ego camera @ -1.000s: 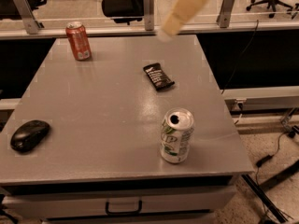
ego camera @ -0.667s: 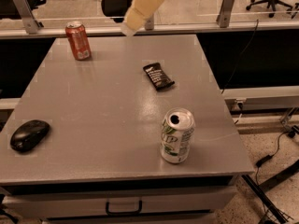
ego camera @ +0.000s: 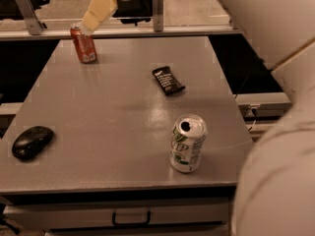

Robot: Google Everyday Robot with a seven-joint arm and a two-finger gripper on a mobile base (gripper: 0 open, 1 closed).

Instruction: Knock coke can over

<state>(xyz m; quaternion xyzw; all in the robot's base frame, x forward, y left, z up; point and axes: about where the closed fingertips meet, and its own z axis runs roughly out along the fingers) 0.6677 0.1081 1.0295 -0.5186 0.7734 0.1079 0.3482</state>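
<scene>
The coke can [ego camera: 84,46], red-orange with white lettering, stands upright at the far left corner of the grey table [ego camera: 118,122]. My gripper [ego camera: 98,11], with pale yellow fingers, hangs just above and to the right of the can's top, its tip at the can's rim. My white arm fills the right side of the view.
A white and green can [ego camera: 187,143] stands open-topped near the front right of the table. A black snack bar [ego camera: 168,80] lies mid-right. A black computer mouse [ego camera: 32,142] sits at the front left. A rail with metal posts runs behind the table.
My gripper has swept left and down, from above the table's far right to the coke can's top. The can still stands upright.
</scene>
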